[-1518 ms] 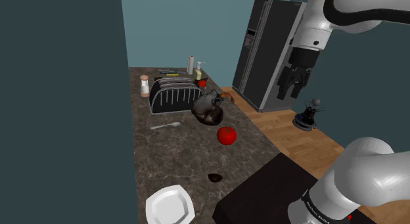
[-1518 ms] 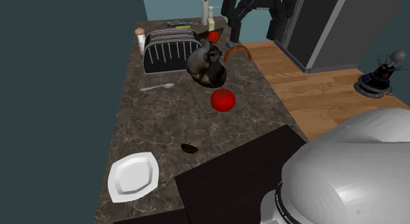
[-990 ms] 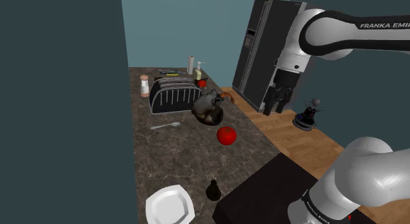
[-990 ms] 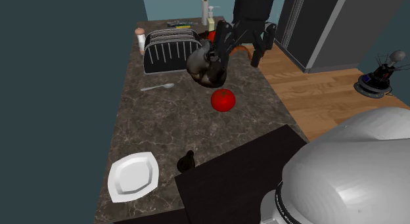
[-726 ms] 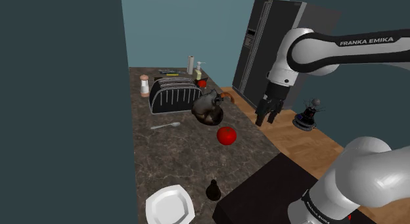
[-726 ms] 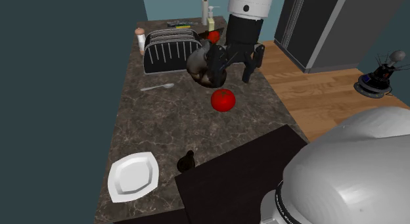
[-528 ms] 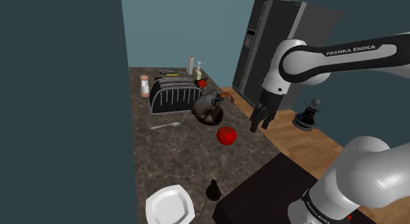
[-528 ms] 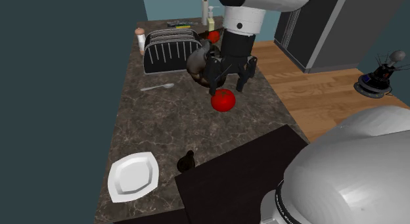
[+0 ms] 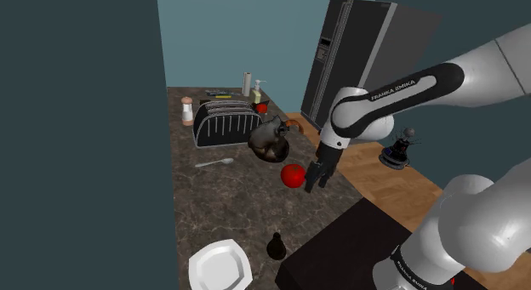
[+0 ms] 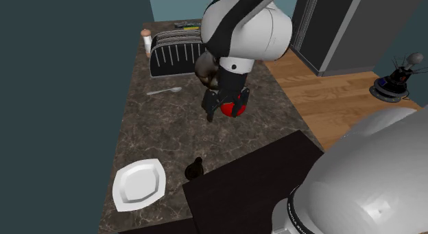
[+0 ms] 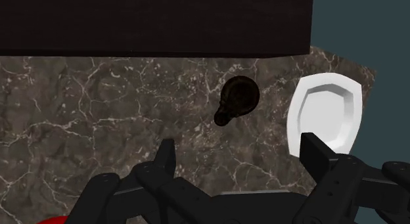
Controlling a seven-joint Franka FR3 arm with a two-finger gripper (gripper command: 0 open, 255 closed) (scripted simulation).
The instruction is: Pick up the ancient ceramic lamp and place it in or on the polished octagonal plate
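Pincer is seen wide, fingers apart, nothing clasped, just beside a red tomato. The dark lamp is found on the marble bench near the white octagonal plate, not touching it. Its narrow end is turned toward the pincer in the wrist view but drawn uppermost in the shoulder view. It is lying on its side. The tomato is half hidden by the pincer in the second exterior view.
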